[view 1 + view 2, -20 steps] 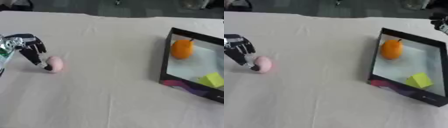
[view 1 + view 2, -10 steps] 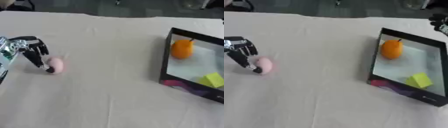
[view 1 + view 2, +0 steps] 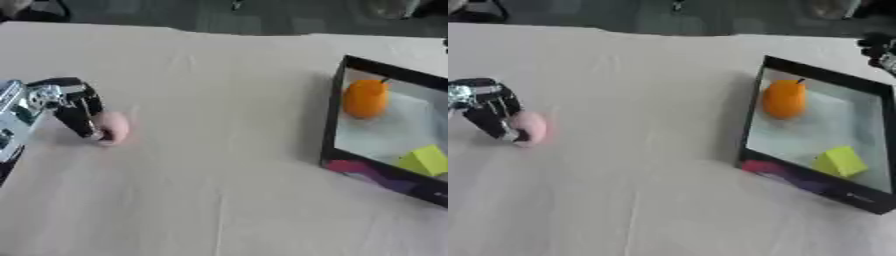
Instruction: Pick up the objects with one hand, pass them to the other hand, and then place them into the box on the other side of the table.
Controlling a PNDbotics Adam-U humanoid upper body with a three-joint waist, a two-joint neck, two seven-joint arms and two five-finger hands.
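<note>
Left eye view: a table covered in a pale beige cloth [image 3: 219, 150], seen from above. At the left edge, the robot's left hand [image 3: 70, 105], black with silver parts, reaches down to the cloth. Its dark fingers [image 3: 83, 117] are curled downward, their tips touching the left side of a small pink ball [image 3: 114, 127] that sits on the cloth. From these views it cannot be told whether a thumb has closed on the far side, so the ball looks touched rather than gripped, and it rests on the table, not lifted.

Well apart, on the right side of the table, lies a shallow black-walled box [image 3: 337, 125] with a pale floor. Inside it sit an orange fruit [image 3: 366, 98] (a dark stem shows at its top) toward the far end, and a yellow-green block [image 3: 424, 160] toward the near end.

At the upper right corner of the right eye view, a small dark piece of the right hand [image 3: 878, 50] shows beyond the box; its fingers cannot be made out.

The pink ball looks light and smooth, possibly soft, though that is a guess. Being round, it is likely to roll away if pushed from one side only. The safest hold would be across its middle, fingers on one side and thumb opposite.
</note>
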